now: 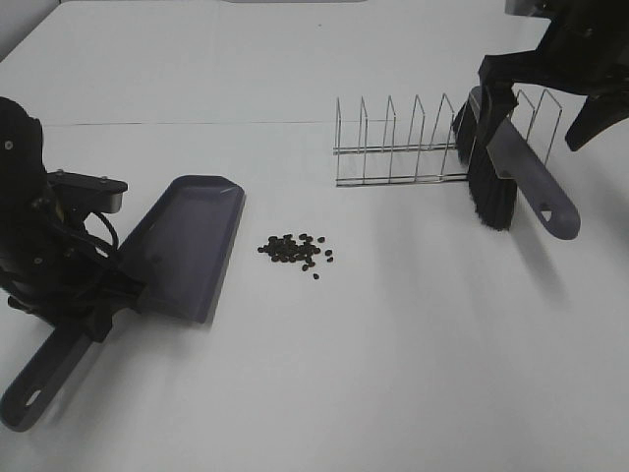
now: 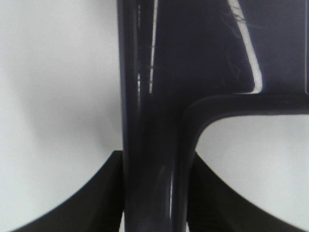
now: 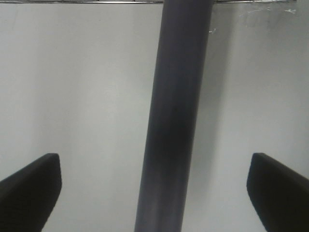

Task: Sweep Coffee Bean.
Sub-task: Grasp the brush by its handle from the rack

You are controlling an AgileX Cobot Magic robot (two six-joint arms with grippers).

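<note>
**Item inspected:** coffee beans, a loose cluster on the table. Reckoned from the left gripper, they lie just beyond the front lip of the dustpan. They are well apart from the right gripper.

**Assessment:** the beans look light, hard, smooth and rounded, so they are likely to roll and scatter under a quick stroke. They are too small to pick up singly. They are best moved with the brush, in short, gentle strokes toward the pan.

**Left gripper:** closed narrow on the dustpan handle, with both fingers pressed to its sides in the wrist view. The pan extends forward from the jaws with its mouth facing the beans. Whether the lip touches the table cannot be confirmed.

**Right gripper:** jaws wide, one on either side of the brush handle with a clear gap on both sides; nothing is held. The best grasp point, in my judgement, is the handle's mid-length, where it runs between the jaws. The handle looks like stiff, probably slick plastic, so a firm, square closure is advised. Past the gripper, the bristles hang down at the end of a wire rack. Whether the brush sits in a slot or leans against the rack cannot be told.
</note>
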